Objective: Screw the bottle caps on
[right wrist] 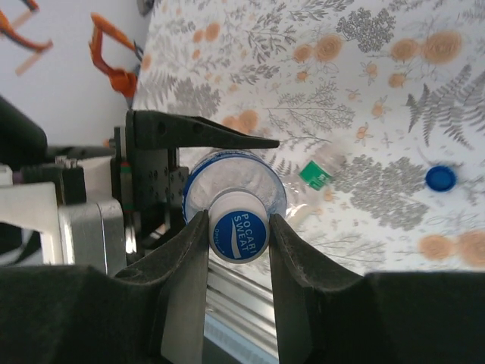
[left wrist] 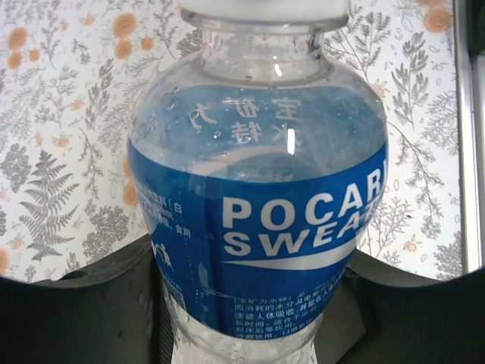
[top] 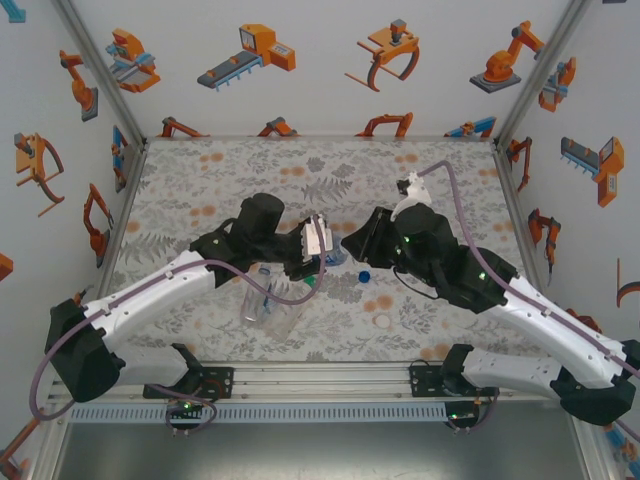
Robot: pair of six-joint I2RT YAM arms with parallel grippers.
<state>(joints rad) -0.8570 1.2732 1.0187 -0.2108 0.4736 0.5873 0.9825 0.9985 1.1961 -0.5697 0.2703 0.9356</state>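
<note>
Over the middle of the floral tabletop, the left claw clamps the lower body of the blue-labelled bottle, held clear of the surface. The right claw is closed on its cap, 1 finger pressed to each side of the white rim. The bottle's long axis appears to run from the left claw toward the right one, so the right wrist camera looks straight onto the cap's printed top, with the bottle's shoulders behind it. A twist of the right wrist would turn on that alignment, and it looks true. How far the cap is threaded cannot be told. Toward the near edge, left of centre, 2 clear bottles lie on their sides under the left arm. A green cap sits at the neck end of 1 of them, though whether it is screwed on is unclear. A loose blue cap lies near the middle, on the near side of the claws, and a pale ring lies closer to the near edge, right of centre. Nothing stands between the claws and the held bottle.
</note>
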